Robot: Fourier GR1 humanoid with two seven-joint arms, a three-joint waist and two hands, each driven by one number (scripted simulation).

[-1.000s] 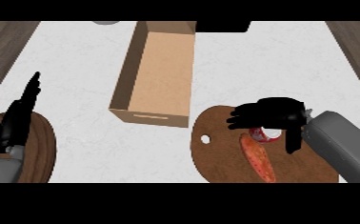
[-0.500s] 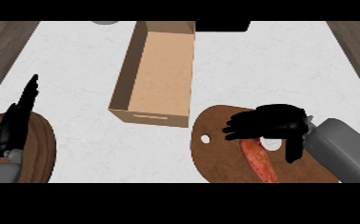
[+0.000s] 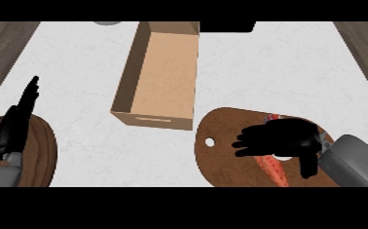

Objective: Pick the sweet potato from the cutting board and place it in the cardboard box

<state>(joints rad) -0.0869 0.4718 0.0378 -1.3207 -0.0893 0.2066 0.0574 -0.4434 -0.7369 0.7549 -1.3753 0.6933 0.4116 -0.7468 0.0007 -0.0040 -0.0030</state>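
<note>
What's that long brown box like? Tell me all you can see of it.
The cardboard box is long, narrow and open-topped, plain tan, with a slot handle cut in its near end wall. It stands on the white counter, lengthwise away from the robot, up and left of the wooden cutting board. Nothing shows inside it.

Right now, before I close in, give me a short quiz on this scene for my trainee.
1. True or false: the sweet potato lies on the cutting board, outside the cardboard box.
2. Fill in: the resting left hand shows at the view's ___ edge.
3. What covers part of the sweet potato? A) left hand B) right hand C) nothing
Key: 1 true; 2 left; 3 B.
</note>
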